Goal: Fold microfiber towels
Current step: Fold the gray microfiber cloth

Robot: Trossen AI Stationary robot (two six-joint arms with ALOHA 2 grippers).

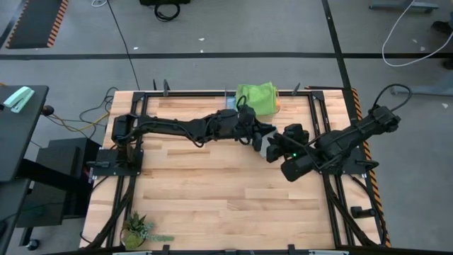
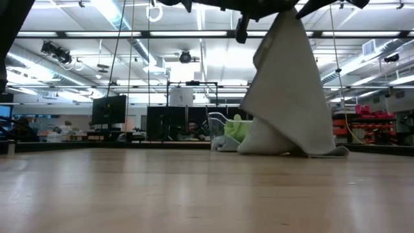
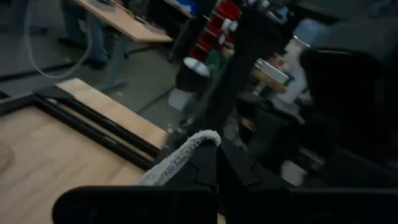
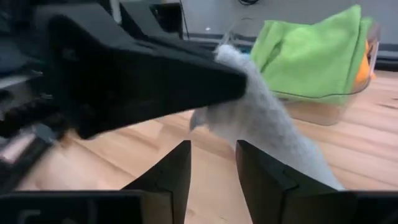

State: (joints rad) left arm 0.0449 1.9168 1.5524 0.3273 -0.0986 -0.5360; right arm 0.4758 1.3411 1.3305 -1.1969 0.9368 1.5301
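Far left: plenty of bare table (image 1: 212,205), with only a small plant (image 1: 134,228) at the near corner. Reaches from the left-side base to the table's middle, where the left gripper (image 1: 256,134) pinches tight on a top corner of the light grey towel (image 2: 288,90). Holds it high, so that it hangs as a tall drape with only the bottom hem bunched on the wood. Just to the right, almost nose to nose: right gripper (image 4: 212,148), fingers parted, nothing between them, cloth hanging close beside one finger. Behind, at the far edge, a clear bin (image 4: 323,102) with the bright green towel (image 4: 311,53) folded on top and a glimpse of orange under it. Likely trouble: a single-corner hold, so could swing, twist or slide out during a fast move. Could also drag the hem and fold crooked if lowered without a second corner caught. Tight between the two wrists, so could knock fingers on a careless re-grasp, or snag the cloth on the parted fingers. Safest room for laying flat: toward the near side and left, well away from the bin and from the frame rails along the right edge.
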